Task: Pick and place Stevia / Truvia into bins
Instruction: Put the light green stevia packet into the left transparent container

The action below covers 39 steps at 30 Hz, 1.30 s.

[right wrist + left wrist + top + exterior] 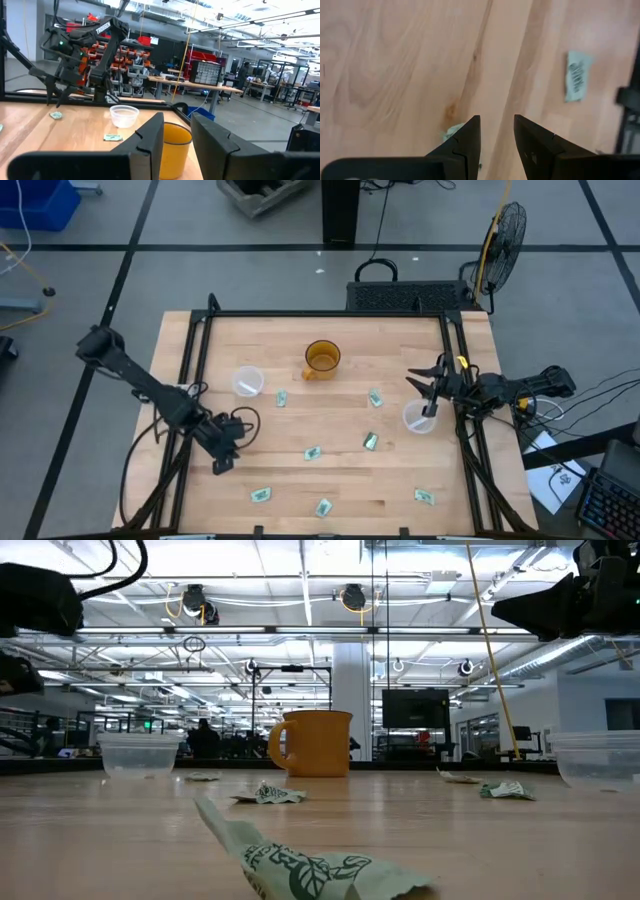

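The left end effector (221, 465) hung low over the wooden surface (330, 470) near its left edge, fingers slightly spread, empty. Sachets (313, 452) lay scattered between two clear cups (248, 382). The right end effector (428, 387) hovered beside the right cup (419, 418), fingers apart. Its wrist view showed the mug (172, 150) directly ahead.

Pale, smooth matt wooden table (330, 480) carries crinkled green-and-white paper sachets (262, 495), two clear plastic round cups (247, 381), and a glossy amber mug (322, 358) at twelve o'clock.
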### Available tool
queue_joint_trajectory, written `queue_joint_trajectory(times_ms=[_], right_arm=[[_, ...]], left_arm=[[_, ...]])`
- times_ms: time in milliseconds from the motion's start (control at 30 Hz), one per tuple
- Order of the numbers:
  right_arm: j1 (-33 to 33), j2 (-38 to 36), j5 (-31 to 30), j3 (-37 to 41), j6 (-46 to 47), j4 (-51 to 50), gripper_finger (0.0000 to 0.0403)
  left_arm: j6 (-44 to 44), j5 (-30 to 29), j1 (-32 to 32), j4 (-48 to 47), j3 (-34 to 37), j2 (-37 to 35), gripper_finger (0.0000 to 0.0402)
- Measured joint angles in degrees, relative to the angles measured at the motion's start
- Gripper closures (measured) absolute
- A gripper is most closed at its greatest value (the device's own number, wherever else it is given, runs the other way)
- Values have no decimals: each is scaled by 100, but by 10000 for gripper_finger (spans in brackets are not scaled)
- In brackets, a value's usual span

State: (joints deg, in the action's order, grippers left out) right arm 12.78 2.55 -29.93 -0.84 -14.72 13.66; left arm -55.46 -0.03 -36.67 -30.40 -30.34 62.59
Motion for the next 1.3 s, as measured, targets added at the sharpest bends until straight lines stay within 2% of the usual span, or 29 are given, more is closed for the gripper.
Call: queue_joint_trajectory(times_ms=[433, 700, 933, 1300], right_arm=[[0, 2, -2, -1, 55, -268, 312], [0, 2, -2, 0, 216, -377, 312], [0, 2, -2, -1, 208, -375, 312], [0, 2, -4, -1, 205, -366, 312]], left_arm=[[-20, -20, -96, -604, -1, 459, 279], [-20, -432, -93, -624, 1, 459, 279], [-273, -151, -92, -562, 333, 459, 279], [-356, -168, -94, -209, 567, 435, 280]])
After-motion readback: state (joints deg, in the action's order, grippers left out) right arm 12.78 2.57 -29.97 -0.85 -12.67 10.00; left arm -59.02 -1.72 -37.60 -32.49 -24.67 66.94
